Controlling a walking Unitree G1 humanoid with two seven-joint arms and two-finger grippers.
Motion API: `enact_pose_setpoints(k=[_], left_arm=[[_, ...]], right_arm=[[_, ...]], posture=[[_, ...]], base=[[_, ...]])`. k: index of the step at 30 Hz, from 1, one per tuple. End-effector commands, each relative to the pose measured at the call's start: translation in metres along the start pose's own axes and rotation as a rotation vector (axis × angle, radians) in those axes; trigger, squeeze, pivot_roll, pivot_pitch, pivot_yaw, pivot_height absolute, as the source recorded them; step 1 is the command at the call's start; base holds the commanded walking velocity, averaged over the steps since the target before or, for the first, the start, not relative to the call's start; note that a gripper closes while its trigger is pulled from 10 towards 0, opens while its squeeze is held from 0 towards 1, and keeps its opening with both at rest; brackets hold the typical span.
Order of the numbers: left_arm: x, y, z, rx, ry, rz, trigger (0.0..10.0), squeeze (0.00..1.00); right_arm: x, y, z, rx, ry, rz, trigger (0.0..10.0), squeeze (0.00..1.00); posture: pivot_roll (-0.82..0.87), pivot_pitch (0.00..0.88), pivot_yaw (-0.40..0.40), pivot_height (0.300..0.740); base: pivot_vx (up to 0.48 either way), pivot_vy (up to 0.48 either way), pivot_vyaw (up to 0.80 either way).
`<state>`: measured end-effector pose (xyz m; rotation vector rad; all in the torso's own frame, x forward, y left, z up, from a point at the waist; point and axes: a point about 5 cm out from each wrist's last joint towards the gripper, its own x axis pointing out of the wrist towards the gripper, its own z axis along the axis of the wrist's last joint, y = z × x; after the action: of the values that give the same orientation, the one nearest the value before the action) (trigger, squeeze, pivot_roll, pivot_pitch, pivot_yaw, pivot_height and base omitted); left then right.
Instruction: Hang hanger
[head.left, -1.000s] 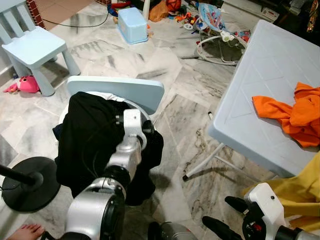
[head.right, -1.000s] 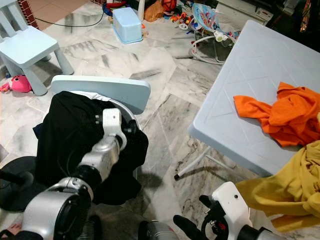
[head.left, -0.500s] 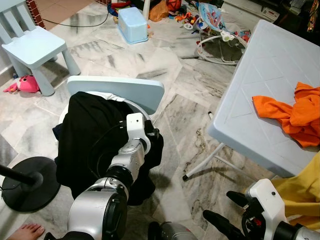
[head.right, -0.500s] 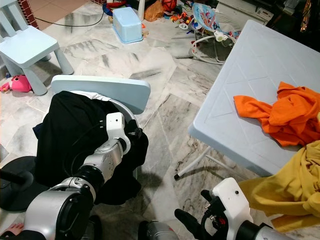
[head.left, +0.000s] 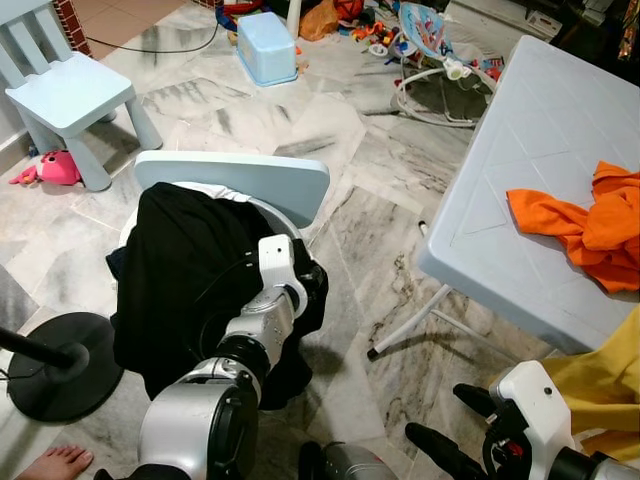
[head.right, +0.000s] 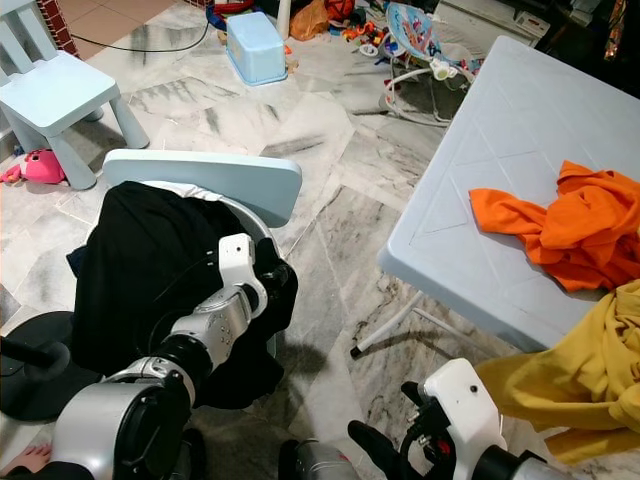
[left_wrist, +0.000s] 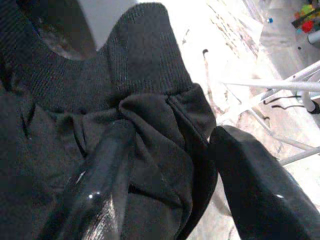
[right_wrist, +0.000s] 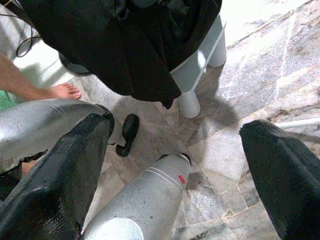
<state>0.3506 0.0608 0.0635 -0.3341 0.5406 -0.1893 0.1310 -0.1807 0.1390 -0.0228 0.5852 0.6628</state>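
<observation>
Left hand (left_wrist: 170, 165) pushed deeper, fingers spread around black garment (head.left: 185, 260), marble floor (head.left: 350, 160).

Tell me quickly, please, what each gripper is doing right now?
Left gripper: open, fingers straddling a fold of the black garment.
Right gripper: open, holding nothing.

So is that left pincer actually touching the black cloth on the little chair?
Touching. In the left wrist view the left pincer straddles a fold of the black garment, and one finger presses into the fabric.
</observation>
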Motion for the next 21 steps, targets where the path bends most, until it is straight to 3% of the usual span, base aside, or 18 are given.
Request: enact_pose_setpoints(k=[1, 21], left_arm=[[-0.0007, -0.0038, -0.0161, -0.010, 0.058, -0.010, 0.0, 0.00], [-0.0015, -0.0010, -0.0219, -0.016, 0.076, 0.001, 0.0, 0.00]], right_arm=[[-0.0023, 0.0019, 0.0002, -0.006, 0.007, -0.003, 10.0, 0.00], [0.0008, -0.0002, 0.0019, -0.008, -0.002, -0.013, 10.0, 0.00]], posture=[[-0.37, 0.260, -0.186, 0.740], [-0.37, 0.258, -0.178, 0.740]], base=[[0.000, 0.000, 0.00], [0.000, 0.000, 0.00]])
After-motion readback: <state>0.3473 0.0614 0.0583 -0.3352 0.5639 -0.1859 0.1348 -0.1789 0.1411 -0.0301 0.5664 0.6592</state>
